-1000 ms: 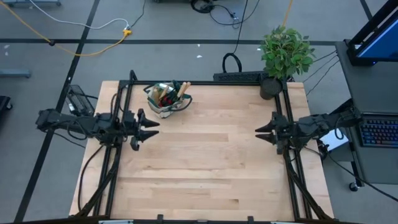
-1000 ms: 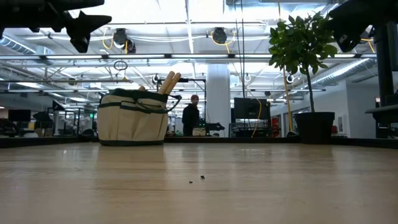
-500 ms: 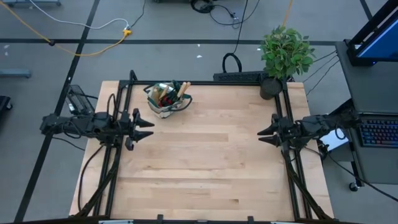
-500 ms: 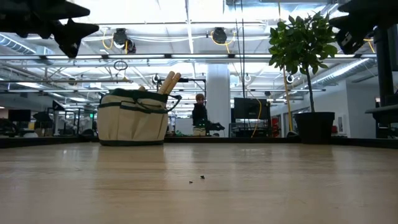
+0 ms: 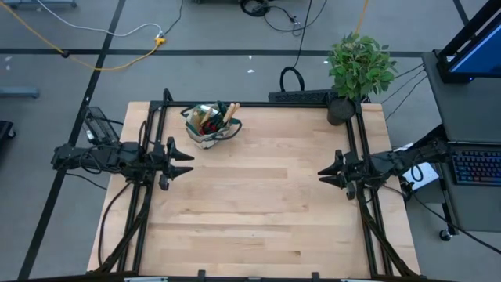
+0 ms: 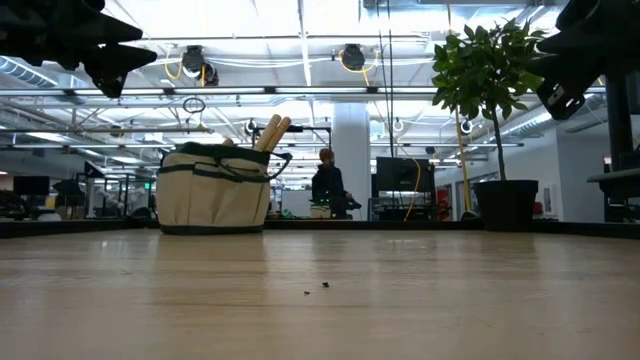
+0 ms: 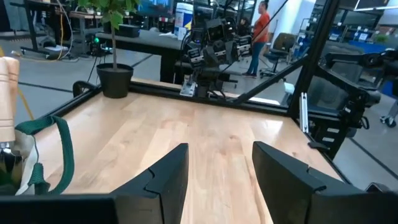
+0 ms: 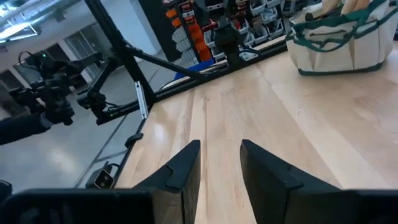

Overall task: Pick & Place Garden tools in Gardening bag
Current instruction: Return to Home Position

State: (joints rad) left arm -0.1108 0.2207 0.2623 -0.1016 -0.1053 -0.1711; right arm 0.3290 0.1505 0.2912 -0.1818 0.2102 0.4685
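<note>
The beige gardening bag (image 5: 209,125) with dark green trim stands on its base near the table's far left; wooden tool handles (image 6: 271,130) and red-black items stick out of its top. It also shows in the right wrist view (image 8: 339,43). My left gripper (image 5: 186,162) hovers open at the table's left edge, near side of the bag, pointing level toward the right. My right gripper (image 5: 322,174) hovers open at the right edge, pointing level toward the left. Nothing lies between either pair of fingers (image 7: 217,174) (image 8: 221,165).
A leafy potted plant (image 5: 356,70) stands at the table's far right corner. Black frame rails (image 5: 149,157) run along the left and right table edges. The wooden tabletop (image 5: 258,204) lies bare between the arms. A person (image 6: 326,185) stands in the room behind.
My left gripper has drawn back toward the table's left edge. My right gripper has sunk and shifted a little toward the near edge, staying level. Neither gap has changed. The bag has stayed put.
</note>
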